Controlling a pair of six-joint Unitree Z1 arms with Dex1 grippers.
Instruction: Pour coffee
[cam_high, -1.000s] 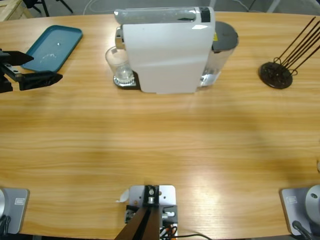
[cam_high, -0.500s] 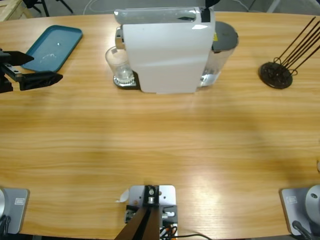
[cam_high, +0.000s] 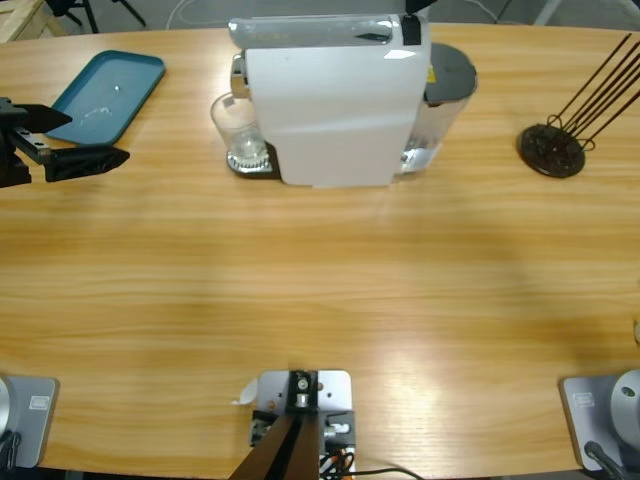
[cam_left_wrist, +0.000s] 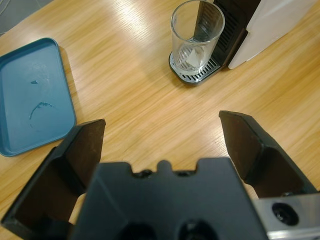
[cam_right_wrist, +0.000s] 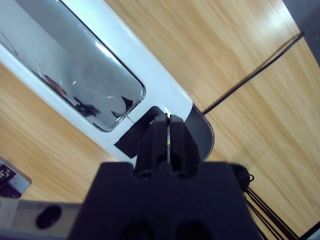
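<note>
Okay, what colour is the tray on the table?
The tray is teal blue, plain, with a few small marks on it; the left wrist view shows it best.

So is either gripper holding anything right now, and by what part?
Nothing is held. The left gripper is open over bare table, short of the glass. The right gripper is shut with nothing between its jaws, above the coffee machine.

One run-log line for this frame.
left pincer: open, empty, facing glass | right pincer: shut, above coffee machine | glass: small clear object inside, on drip tray
</note>
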